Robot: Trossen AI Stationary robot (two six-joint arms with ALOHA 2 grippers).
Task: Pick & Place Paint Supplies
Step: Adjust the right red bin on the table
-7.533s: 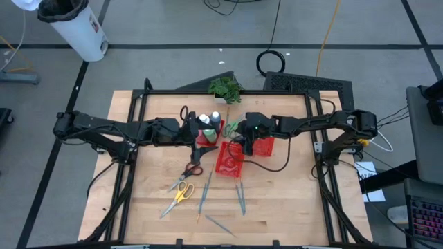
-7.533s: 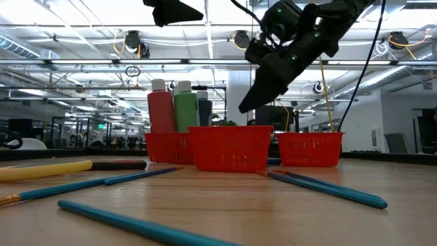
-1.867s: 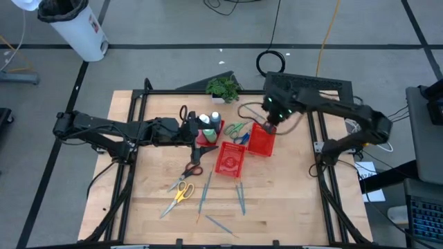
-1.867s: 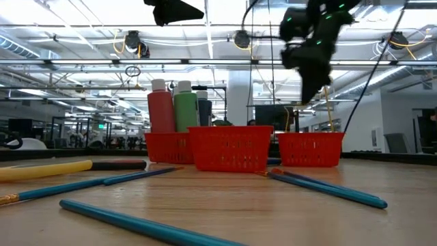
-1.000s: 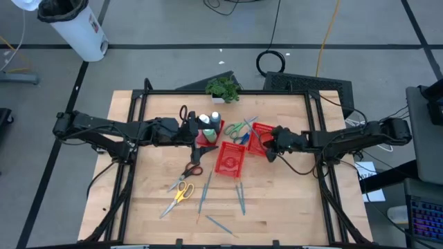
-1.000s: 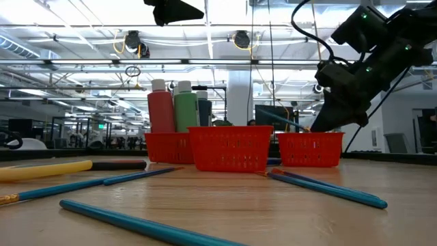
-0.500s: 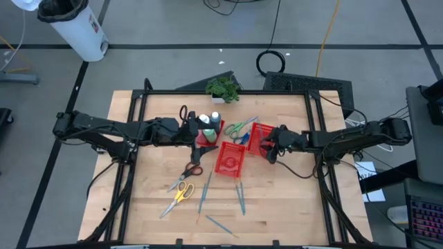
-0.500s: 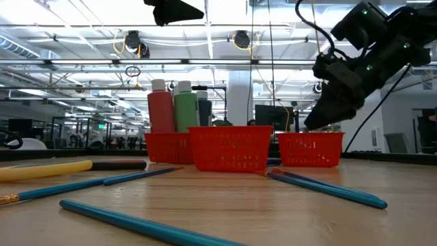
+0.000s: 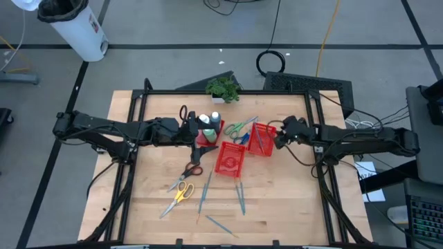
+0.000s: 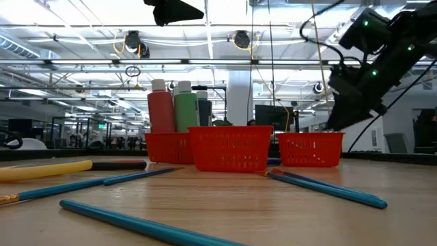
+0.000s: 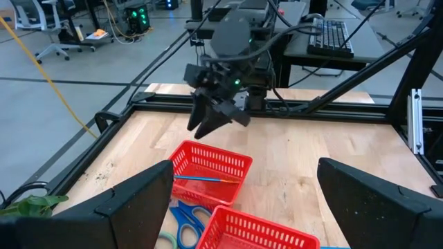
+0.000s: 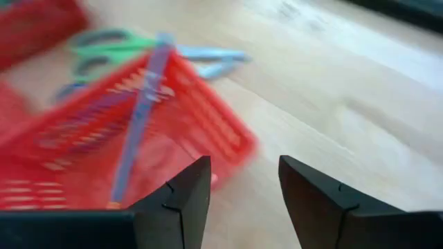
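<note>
While a brush (image 9: 259,133) rests in the tray (image 9: 266,146), the right hand (image 9: 279,137) hovers beside its rim, empty.

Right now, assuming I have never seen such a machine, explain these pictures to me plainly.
Two dark jointed robot arms work over a pale wooden table. One picture looks straight down, one looks level across the tabletop, and two come from cameras on the wrists. The left gripper hangs open over the paint bottles. The right gripper is open and empty beside the red mesh trays; a thin blue-grey brush lies in the end tray. Yellow-handled scissors, red-handled scissors and more brushes lie loose on the wood. Nothing is held.
</note>
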